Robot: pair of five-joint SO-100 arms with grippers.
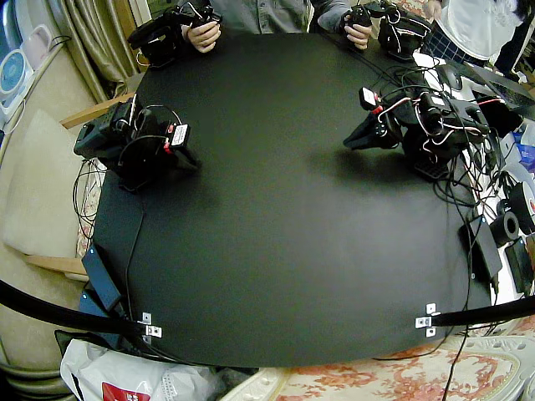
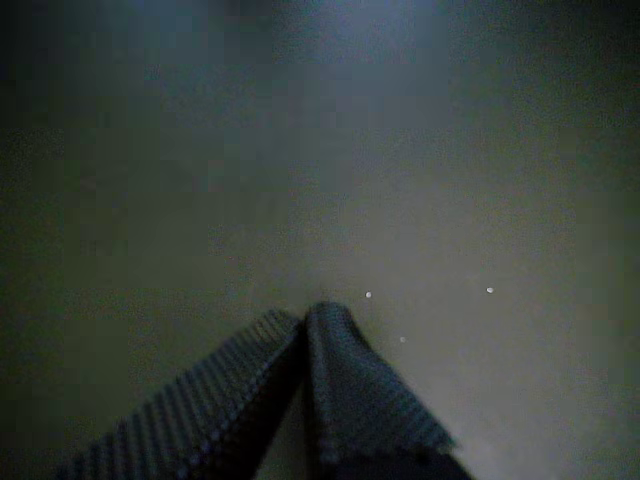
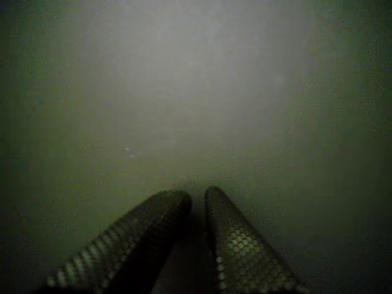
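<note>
Both arms sit folded low on a round black table (image 1: 276,225). The right arm's gripper (image 1: 189,162) rests near the table's edge, shut with nothing in it. Across the table, the left arm's gripper (image 1: 351,144) points toward the middle, also shut and empty. In a wrist view, two ribbed fingers (image 2: 340,380) meet at the gripper's tip (image 2: 305,316) just over the dark tabletop, where a few pale specks lie. In another wrist view, the gripper (image 3: 197,197) shows its rounded fingers (image 3: 236,245) almost touching, with only bare dark surface ahead. No loose object lies near either gripper.
A tangle of cables and black devices (image 1: 493,217) crowds the table's edge by the right arm. Small metal brackets (image 1: 428,316) (image 1: 149,326) mark the near rim. A person's hands (image 1: 202,35) rest at the far edge. A white bag (image 1: 109,376) lies on the floor.
</note>
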